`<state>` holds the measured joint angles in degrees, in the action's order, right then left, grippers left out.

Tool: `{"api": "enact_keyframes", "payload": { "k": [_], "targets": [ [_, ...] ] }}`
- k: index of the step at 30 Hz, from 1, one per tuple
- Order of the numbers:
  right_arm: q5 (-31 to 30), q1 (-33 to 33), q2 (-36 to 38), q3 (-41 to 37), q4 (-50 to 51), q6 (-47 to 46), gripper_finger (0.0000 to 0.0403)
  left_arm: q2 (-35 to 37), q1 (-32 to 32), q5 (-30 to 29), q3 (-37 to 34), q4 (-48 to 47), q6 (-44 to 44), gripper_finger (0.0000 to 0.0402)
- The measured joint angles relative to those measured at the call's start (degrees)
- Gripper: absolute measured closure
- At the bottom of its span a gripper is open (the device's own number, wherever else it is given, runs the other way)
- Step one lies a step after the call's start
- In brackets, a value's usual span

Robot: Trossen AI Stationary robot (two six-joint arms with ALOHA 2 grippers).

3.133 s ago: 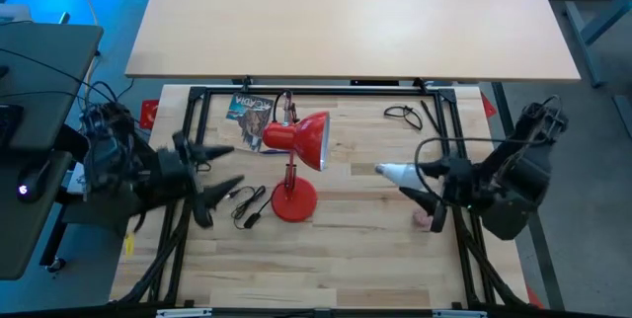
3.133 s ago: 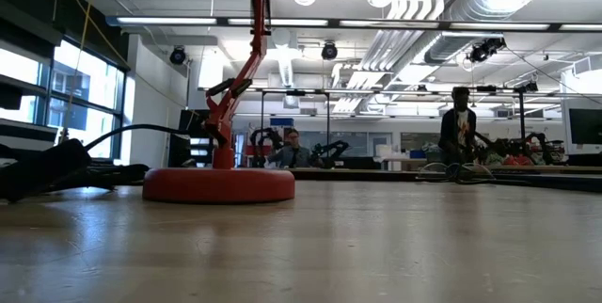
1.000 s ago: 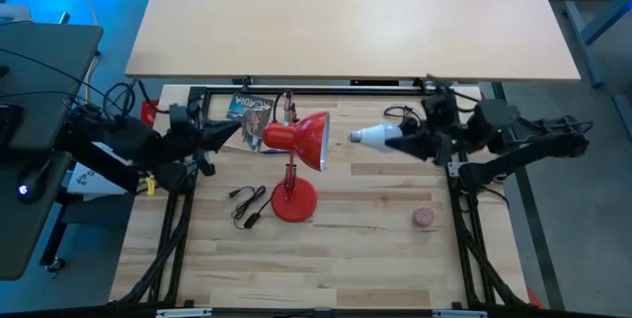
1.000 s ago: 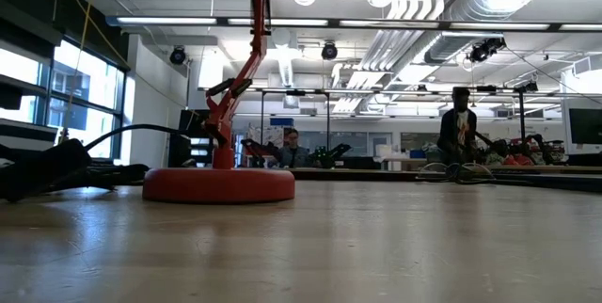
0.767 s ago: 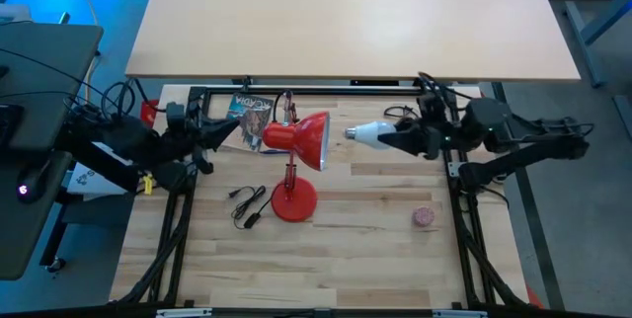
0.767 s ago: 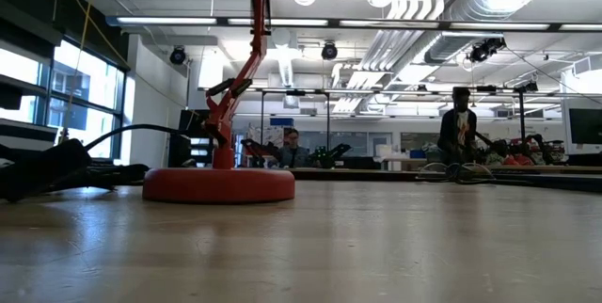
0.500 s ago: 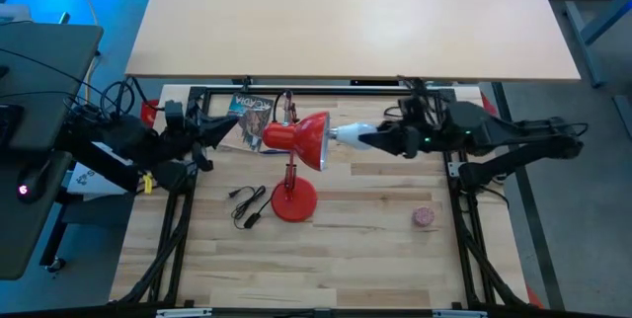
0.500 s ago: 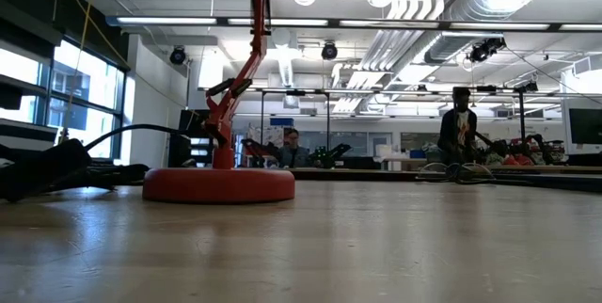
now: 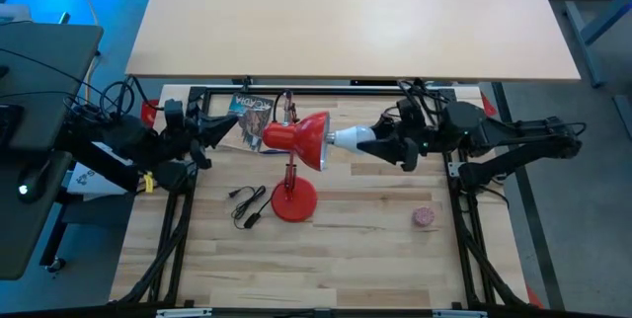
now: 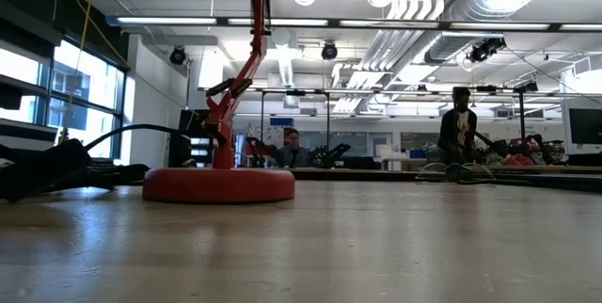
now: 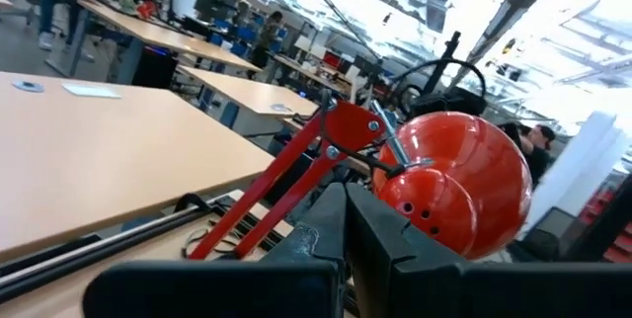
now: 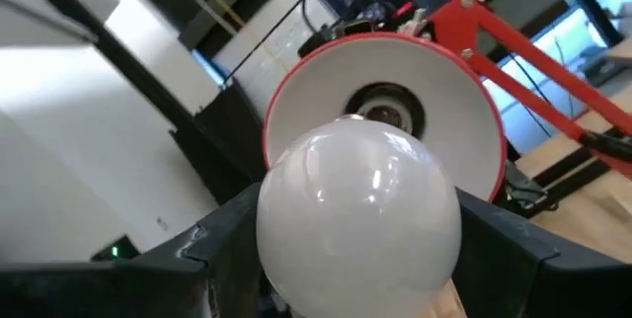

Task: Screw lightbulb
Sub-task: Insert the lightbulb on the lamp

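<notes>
**Bulb being brought to the mouth of the lamp shade**

On the left, the left gripper (image 9: 204, 130) is being held with its fingers pressed together, gripping nothing, just beside the back of the red lamp (image 9: 297, 140). The lamp is standing on the wooden table (image 9: 375, 259), with a black cord and plug (image 9: 247, 204) lying beside its round base. To the right of the shade, the lightbulb (image 9: 351, 138) is being held by the right gripper (image 9: 380, 146), whose fingers are being kept partly apart around the glass.

A few seconds ago the bulb was being carried well clear of the shade; now its metal end is being pointed into the shade's opening, very near the rim. This suggests that the approach is almost done and that seating and turning are still to come. A small pink ball (image 9: 425, 217) is being left untouched farther right.

The right wrist view is showing what the overhead view cannot: the bulb (image 12: 360, 221) is being lined up almost straight with the dark socket (image 12: 383, 111) deep inside the white interior. The low view is showing the lamp's base (image 10: 218, 184), its arm and people far behind.
</notes>
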<state>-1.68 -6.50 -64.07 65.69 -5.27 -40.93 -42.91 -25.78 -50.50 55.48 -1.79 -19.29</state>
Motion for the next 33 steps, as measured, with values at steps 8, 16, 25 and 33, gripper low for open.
{"api": "enact_keyframes", "payload": {
  "k": [8,16,25,33],
  "targets": [
    [1.9,0.2,0.0,0.0,0.4,-2.6,0.0153,-0.8,0.0,-2.6,0.0,0.3,0.1,0.0401],
    [0.2,0.1,-0.4,0.0,1.3,-6.4,0.0153,-1.5,0.0,-2.8,0.0,-0.5,0.0,0.0401],
    [-1.3,0.3,-1.9,0.0,-1.7,-5.0,0.0153,-1.9,0.0,-5.2,0.0,-0.5,-1.5,0.0401],
    [-0.3,-0.1,-6.1,0.0,-6.8,-7.7,0.0153,-1.9,0.0,-6.3,0.0,-0.6,-1.6,0.0401]
  ]
}}
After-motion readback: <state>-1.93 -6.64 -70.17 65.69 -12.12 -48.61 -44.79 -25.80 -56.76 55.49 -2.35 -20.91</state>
